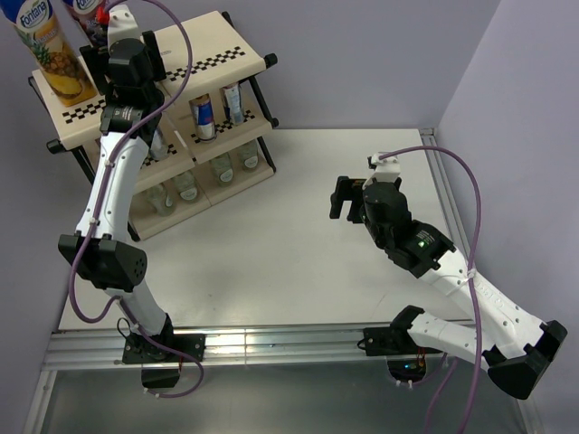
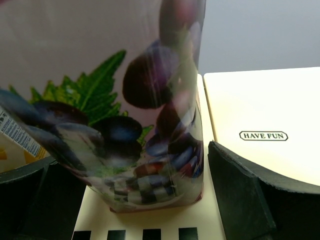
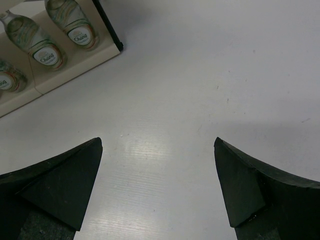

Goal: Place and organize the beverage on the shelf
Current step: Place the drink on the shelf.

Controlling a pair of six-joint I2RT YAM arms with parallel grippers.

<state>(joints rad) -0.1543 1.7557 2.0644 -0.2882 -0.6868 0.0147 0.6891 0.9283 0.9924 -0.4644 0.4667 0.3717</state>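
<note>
top external view shows you first the white table (image 1: 298, 235), and at its far left stands the shelf (image 1: 231, 36) with three tiers. on the top tier the pineapple carton (image 1: 52, 56) stands upright at the left end. the grape carton (image 1: 86, 16) is just beside it, mostly hidden behind the left arm. in the left wrist view the grape carton stands on the cream panel, behind the checkered strip (image 2: 135, 234) and between the fingers of the left gripper (image 2: 131, 165). its jaws are wide. the finger (image 2: 245, 195) at the right of that picture is clearly apart from the carton, and on the other side you cannot tell if there is contact. the right gripper (image 3: 158, 145) hangs over bare table, well apart from the shelf, jaws spread wide with nothing between them. on the middle tier you see two slim cans (image 1: 206, 116) upright, to the right of the left arm. on the bottom tier four clear bottles (image 1: 222, 168) are in a row.
</note>
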